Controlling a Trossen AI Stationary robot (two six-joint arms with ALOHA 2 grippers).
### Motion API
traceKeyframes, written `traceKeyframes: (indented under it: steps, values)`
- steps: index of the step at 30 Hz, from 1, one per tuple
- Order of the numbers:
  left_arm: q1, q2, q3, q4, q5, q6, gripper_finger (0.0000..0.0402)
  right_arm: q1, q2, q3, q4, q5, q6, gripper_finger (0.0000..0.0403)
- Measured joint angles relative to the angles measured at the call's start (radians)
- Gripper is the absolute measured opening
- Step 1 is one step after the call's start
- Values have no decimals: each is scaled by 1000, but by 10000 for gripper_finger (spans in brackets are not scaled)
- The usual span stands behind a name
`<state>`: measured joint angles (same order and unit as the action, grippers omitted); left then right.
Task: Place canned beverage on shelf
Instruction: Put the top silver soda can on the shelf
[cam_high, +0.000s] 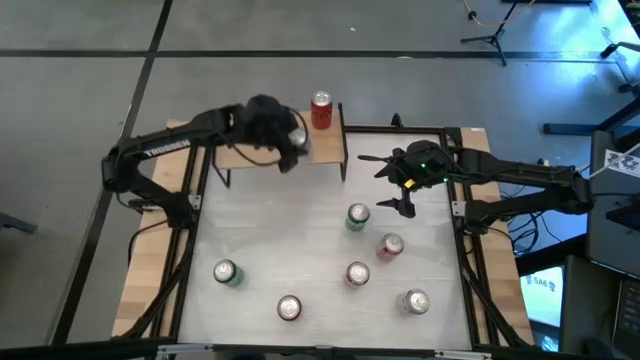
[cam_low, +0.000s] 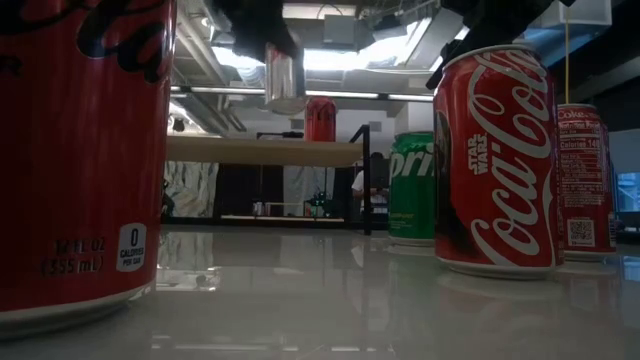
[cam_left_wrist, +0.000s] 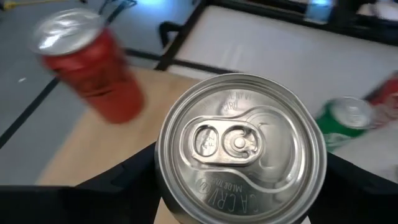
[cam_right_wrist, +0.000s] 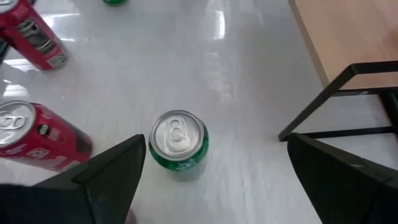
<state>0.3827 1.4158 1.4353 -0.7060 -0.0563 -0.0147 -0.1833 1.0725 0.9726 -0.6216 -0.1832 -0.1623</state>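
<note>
Grey concrete floor surrounds the white counter (cam_high: 300, 230), which is framed by wooden side strips; stands and cables sit beyond it.

Your left tool (cam_high: 290, 143) hovers over the shelf (cam_high: 330, 150), the small light-wood board on black legs at the counter's far edge. It is clamped on a silver-topped can (cam_left_wrist: 241, 146), held upright. In the low view that can (cam_low: 284, 76) hangs clear above the board, not touching it. A red can (cam_high: 321, 110) already stands on the shelf's far side, near the carried one.

Your right tool (cam_high: 395, 186) waits with fingers wide above the counter, just short of the green Sprite can (cam_right_wrist: 179, 142), with two red cans (cam_right_wrist: 34, 140) close by and more cans nearer the front.

Judgement: you are at the lowering step. To do it well:
- Keep the held can vertical and bring it straight down.
- Leave a clear gap to the red can so the fingers do not brush it when they spread.
- Pick a spot well inside the board's edge; the shelf is small and a rim overhang would likely tip the can.
- Release only once the base sits flat, then lift straight up.
</note>
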Motion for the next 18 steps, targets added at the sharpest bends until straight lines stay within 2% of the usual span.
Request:
traceKeyframes:
  steps: [11, 18]
  values:
    - [255, 52, -1, 63, 118, 106, 284, 0, 0, 0, 34, 0, 0, 386]
    - [343, 126, -2, 142, 182, 132, 284, 0, 0, 0, 37, 0, 0, 386]
